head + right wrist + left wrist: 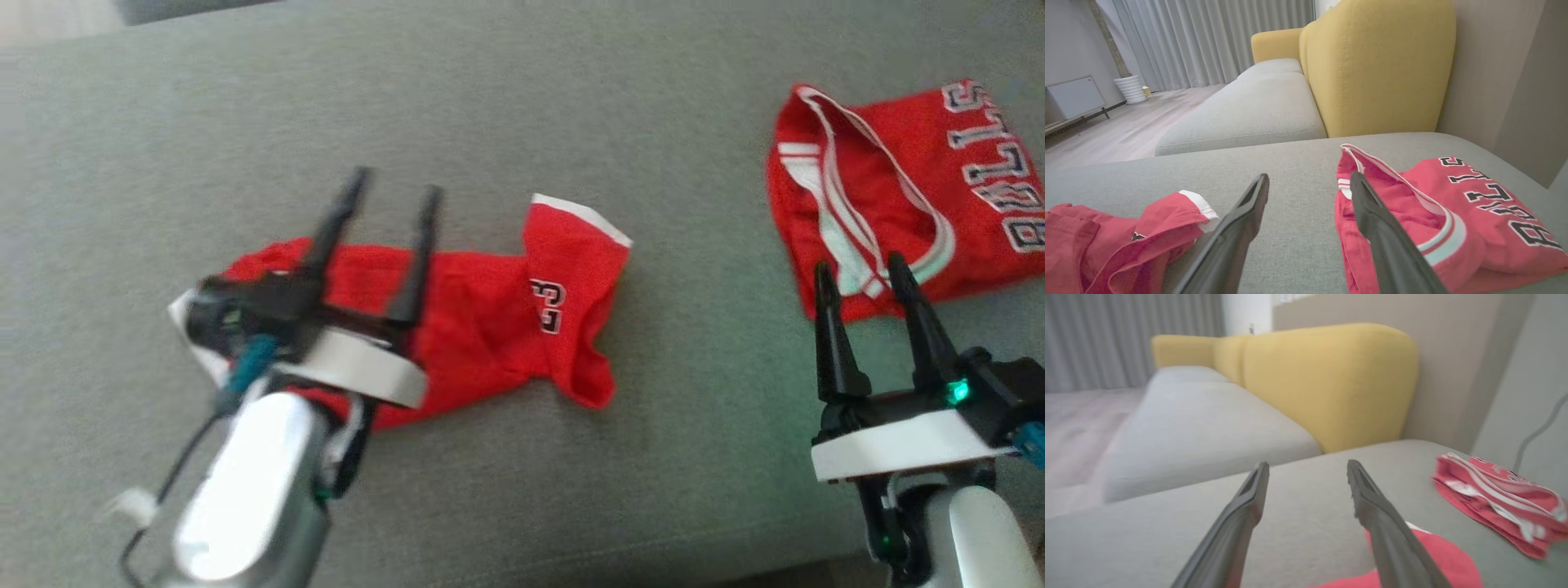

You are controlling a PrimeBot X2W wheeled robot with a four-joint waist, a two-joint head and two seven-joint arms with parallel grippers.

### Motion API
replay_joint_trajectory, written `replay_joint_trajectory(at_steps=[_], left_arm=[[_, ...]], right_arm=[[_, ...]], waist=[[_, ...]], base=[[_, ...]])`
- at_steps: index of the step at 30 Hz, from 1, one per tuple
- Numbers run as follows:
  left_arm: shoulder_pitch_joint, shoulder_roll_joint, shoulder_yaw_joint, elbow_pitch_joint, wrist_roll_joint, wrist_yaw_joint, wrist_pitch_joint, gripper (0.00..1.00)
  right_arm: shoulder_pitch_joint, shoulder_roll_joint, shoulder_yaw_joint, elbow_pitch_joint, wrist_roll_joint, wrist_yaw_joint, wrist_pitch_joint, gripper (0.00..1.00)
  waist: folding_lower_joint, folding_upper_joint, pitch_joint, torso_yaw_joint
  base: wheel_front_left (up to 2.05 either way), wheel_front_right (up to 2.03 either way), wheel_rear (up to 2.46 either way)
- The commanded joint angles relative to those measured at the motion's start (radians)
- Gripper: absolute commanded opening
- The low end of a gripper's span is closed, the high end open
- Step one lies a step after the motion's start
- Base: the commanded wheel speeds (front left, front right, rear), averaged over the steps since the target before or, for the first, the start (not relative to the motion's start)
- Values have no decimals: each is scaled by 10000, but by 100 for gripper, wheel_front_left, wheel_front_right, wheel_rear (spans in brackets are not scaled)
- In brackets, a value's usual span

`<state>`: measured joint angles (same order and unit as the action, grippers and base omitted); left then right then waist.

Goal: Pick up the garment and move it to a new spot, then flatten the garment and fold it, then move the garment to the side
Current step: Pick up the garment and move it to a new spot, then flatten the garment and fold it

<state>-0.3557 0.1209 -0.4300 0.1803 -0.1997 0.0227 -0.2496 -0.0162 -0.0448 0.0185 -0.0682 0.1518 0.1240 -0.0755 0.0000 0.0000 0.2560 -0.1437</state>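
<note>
Head view: red shorts point(490, 318) lie lengthwise left-right, white-hemmed end rightward; left gripper point(396, 181) spread above them; right gripper point(858, 264) spread

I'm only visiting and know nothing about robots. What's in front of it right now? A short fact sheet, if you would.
Surface: grey sofa seat, yellow backrest behind
Garment one: red shorts, rumpled, mid-seat
Garment two: red jersey, folded, on the robot's right
Left gripper: open, above the shorts, holding nothing
Right gripper: open, by the jersey's near edge, holding nothing
</note>
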Motion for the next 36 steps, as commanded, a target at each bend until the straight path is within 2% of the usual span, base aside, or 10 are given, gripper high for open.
replay_joint_trajectory(at_steps=[1,7,14,22,36], left_arm=[[65,280,651,-615,-45,188,-116,100],[1097,689,2186,-1280,-307,732,-120,100],[2340,897,3192,-1386,-585,657,-121,100],[3189,907,2936,-1233,-541,234,-121,100],[4032,894,2790,-1180,-608,328,-56,100]], right_arm=[[-268,-55,164,-407,-107,67,55,100],[-173,-55,179,-394,-264,67,306,100],[38,-55,193,-318,-359,67,530,100],[527,-55,155,-320,-364,67,698,100],[1215,-55,65,-649,-285,67,914,100]], waist=[[0,0,-346,499],[0,0,-792,1243],[0,0,-1278,1777],[0,0,-1781,1905],[0,0,-2507,1789]], base=[[0,0,0],[0,0,0],[0,0,0],[0,0,0],[0,0,0]])
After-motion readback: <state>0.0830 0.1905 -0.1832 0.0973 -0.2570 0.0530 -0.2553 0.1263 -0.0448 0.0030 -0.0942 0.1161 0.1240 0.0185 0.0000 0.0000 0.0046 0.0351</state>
